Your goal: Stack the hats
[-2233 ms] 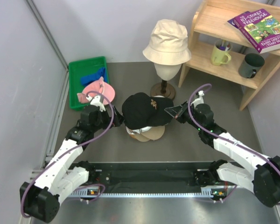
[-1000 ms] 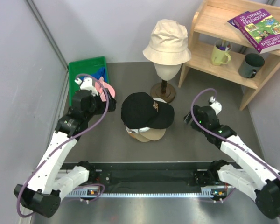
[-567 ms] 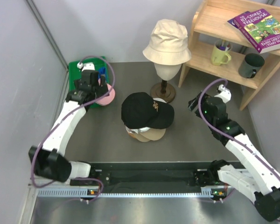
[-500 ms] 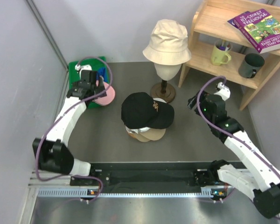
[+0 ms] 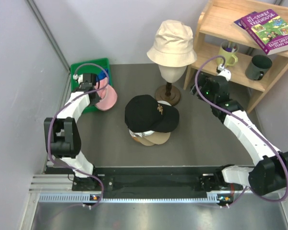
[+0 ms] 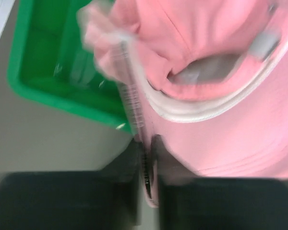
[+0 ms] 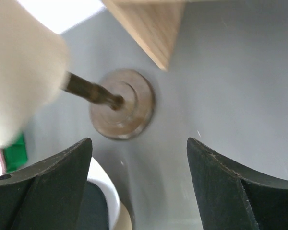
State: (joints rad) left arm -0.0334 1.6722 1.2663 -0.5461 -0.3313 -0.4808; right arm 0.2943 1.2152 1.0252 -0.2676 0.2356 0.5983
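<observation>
Left end effector point(image 6: 146, 163) clamps the pink cap point(image 6: 206, 57) by its brim, at the green tray point(image 6: 48, 72). Right end effector point(image 7: 138, 143) gapes empty near the bucket hat point(image 5: 172, 43). Step: fetching the pink cap. Next: lift clear, carry to the black cap point(image 5: 146, 112) topping the stack mid-counter point(image 5: 206, 139), centre it.

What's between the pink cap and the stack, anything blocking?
Nothing visible. The pink cap lies at the edge of the green tray, and bare table runs from it to the stack. The stand base sits behind that line, off the path.
</observation>
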